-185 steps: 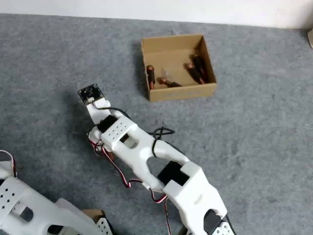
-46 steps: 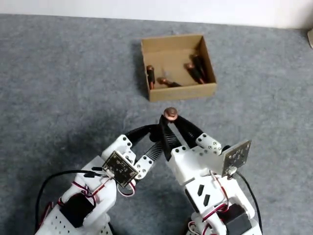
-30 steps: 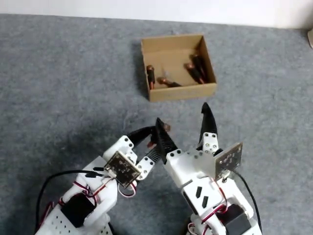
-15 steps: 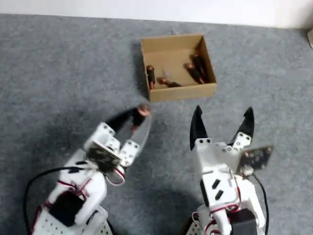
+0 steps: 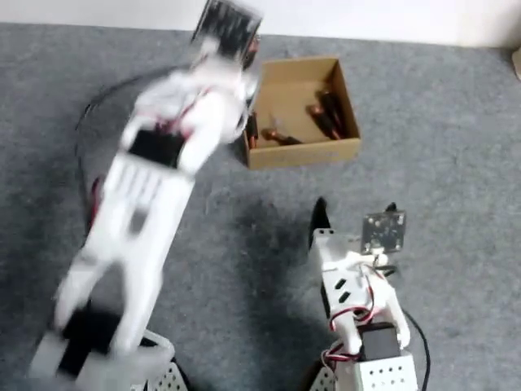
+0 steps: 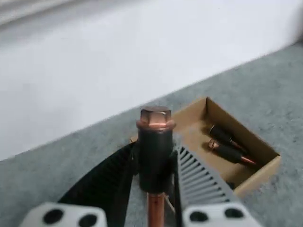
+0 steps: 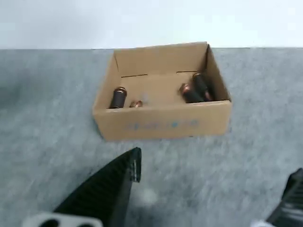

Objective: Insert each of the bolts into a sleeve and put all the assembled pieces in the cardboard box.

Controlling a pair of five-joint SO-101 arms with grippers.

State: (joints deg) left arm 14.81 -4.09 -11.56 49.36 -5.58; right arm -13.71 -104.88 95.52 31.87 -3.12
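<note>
The left hand (image 6: 156,152) is clamped tight on a black sleeve (image 6: 154,163) with a copper bolt (image 6: 155,118) pushed through it. The hex head sticks out the far end and the shank pokes out toward the wrist. You get that detail from the left wrist view. In the high view the left arm (image 5: 155,187) is a big blur stretched over the gray desk (image 5: 440,163), with its wrist up at the left rim of the cardboard box (image 5: 303,153), so the grip itself is hidden under it. The right hand (image 5: 354,210) sits low over the desk, back from the box's front wall, fingers spread wide with nothing between them; the right wrist view shows that gap (image 7: 218,163) best. Inside the box the high view gives the full layout of the assembled pieces (image 5: 327,114): a pair by the right wall, another along the left wall (image 5: 252,127), and one lying just beside it.
</note>
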